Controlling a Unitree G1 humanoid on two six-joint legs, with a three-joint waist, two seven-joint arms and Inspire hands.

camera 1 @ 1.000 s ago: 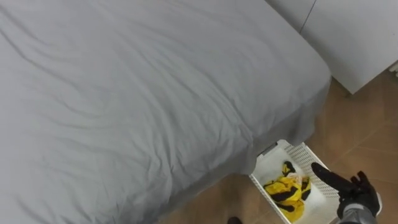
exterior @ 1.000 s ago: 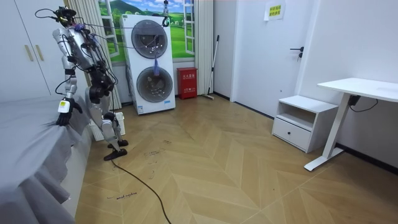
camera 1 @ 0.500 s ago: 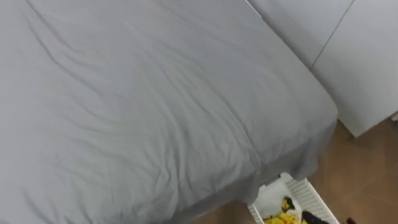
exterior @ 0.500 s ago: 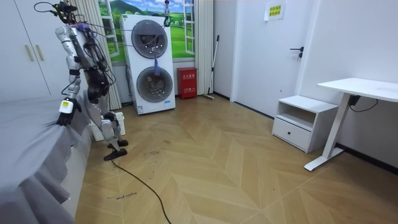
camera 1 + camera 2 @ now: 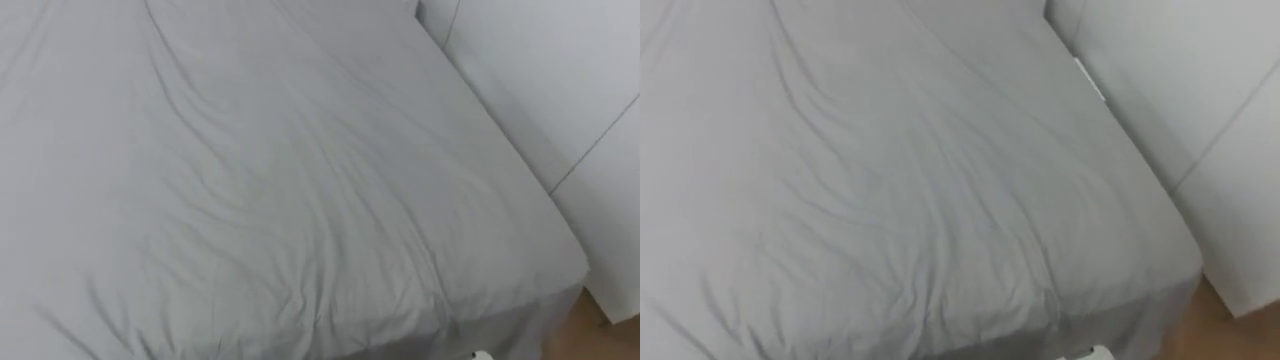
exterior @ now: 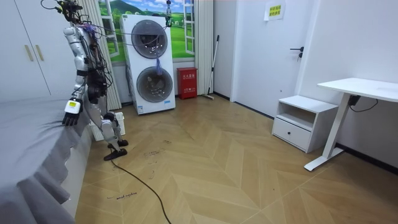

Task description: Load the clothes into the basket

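Beside rumpled grey bed sheet, right hand hanging, open; snag on sheet possible if swung.

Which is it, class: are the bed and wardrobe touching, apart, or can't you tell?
Cannot tell. Left eye view: floor shows between bed and wardrobe at the near corner; farther along, the bed's edge hides any gap.

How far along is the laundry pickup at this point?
Done, apparently: no clothes lie on the grey bed. In hand: the robot's hand hangs by the bed edge; it holds nothing. Left: confirming the load, since the basket shows a white corner at the frame's bottom, contents hidden.
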